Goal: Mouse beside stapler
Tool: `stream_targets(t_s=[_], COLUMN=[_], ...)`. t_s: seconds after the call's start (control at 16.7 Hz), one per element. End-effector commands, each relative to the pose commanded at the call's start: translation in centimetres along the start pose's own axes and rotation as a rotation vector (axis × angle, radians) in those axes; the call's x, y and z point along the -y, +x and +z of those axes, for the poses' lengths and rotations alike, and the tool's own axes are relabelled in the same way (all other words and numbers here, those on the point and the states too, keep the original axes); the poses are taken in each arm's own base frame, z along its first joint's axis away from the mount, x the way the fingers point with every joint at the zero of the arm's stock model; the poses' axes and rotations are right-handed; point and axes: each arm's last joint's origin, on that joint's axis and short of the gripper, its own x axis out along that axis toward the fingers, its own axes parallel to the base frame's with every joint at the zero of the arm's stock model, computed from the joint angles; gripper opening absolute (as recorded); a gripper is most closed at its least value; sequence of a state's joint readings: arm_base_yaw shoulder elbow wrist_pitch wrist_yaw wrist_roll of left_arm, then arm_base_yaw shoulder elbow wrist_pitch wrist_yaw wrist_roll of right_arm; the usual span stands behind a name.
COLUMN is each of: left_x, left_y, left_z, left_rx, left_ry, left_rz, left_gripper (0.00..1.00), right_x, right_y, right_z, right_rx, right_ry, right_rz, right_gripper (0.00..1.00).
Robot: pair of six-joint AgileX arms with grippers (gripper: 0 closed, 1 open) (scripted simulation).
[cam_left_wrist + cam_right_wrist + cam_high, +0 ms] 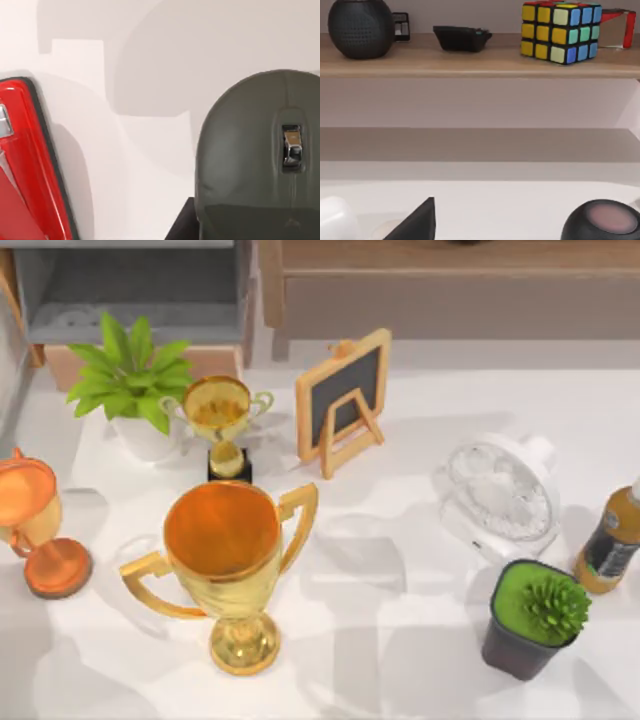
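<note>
The left wrist view looks closely at a dark grey mouse (265,165) with a metal scroll wheel, lying on the white table. A red stapler (25,165) with a black rim lies a short gap away, with bare table between them. A dark piece of my left gripper (181,226) shows at the picture's edge, right against the mouse. A dark wedge of my right gripper (417,222) hangs over the white table, facing the shelf.
In the top view the table holds a large gold trophy (225,560), a small gold trophy (220,420), a copper cup (30,520), a potted plant (135,385), a chalkboard (342,395), a white fan (500,495), a succulent pot (535,620) and a bottle (612,545). A wooden shelf (470,60) carries a colour cube (560,31) and a black speaker (360,27).
</note>
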State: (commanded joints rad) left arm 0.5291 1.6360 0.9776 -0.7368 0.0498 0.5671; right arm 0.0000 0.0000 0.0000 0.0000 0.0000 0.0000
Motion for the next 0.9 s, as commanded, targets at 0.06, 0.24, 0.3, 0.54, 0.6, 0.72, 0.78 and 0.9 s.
stream_targets(t_s=[0.06,0.24,0.3,0.54,0.6,0.72,0.78,0.9], left_x=[0.0,0.0,0.0,0.3,0.4,0.4,0.4,0.4], left_y=[0.0,0.3,0.6,1.9,2.3,2.3,2.3,2.3], left_z=[0.0,0.0,-0.1,-0.7,-0.9,-0.9,-0.9,-0.9], left_rx=[0.002,-0.001,-0.006,-0.056,-0.07,-0.07,-0.07,-0.07], left_ry=[0.0,-0.001,-0.001,-0.003,-0.004,-0.004,-0.004,-0.004], left_rz=[0.001,-0.002,-0.006,-0.037,-0.046,-0.046,-0.046,-0.046], left_gripper=[0.0,0.0,0.0,0.0,0.0,0.0,0.0,0.08], right_x=[0.0,0.0,0.0,0.0,0.0,0.0,0.0,0.0], right_y=[0.0,0.0,0.0,0.0,0.0,0.0,0.0,0.0], right_z=[0.0,0.0,0.0,0.0,0.0,0.0,0.0,0.0], right_rx=[0.0,0.0,0.0,0.0,0.0,0.0,0.0,0.0], right_ry=[0.0,0.0,0.0,0.0,0.0,0.0,0.0,0.0], right_rz=[0.0,0.0,0.0,0.0,0.0,0.0,0.0,0.0], right_gripper=[1.0,1.0,1.0,1.0,1.0,1.0,1.0,1.0])
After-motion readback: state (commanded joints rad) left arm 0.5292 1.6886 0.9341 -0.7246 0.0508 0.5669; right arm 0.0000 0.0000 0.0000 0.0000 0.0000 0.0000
